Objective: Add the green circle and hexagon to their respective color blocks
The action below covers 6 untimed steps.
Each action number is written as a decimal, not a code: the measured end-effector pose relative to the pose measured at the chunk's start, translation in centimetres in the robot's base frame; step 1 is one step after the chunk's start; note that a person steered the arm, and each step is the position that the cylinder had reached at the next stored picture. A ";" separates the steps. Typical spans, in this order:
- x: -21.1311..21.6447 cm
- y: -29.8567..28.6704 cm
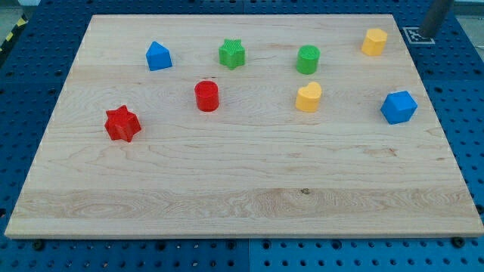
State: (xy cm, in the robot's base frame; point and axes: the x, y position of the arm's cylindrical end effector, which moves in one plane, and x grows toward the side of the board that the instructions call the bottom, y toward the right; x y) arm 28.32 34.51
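The green circle (308, 59) stands near the view's top, right of centre. The green star (232, 54) lies to its left. The yellow hexagon (373, 41) is at the top right and the yellow heart (308, 97) sits just below the green circle. The blue cube (398, 106) is at the right and a blue house-shaped block (158, 56) at the top left. My tip (429, 34) is at the top right corner, off the board, right of the yellow hexagon and touching no block.
A red circle (206, 96) and a red star (122, 123) lie on the left half of the wooden board (242, 189). A blue pegboard table (469, 91) surrounds the board, with a black-and-white marker tag (416, 35) beside my tip.
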 end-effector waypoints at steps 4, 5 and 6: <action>6.4 -10.5; 6.4 -17.1; 5.6 -22.1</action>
State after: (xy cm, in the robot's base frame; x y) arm 33.95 12.43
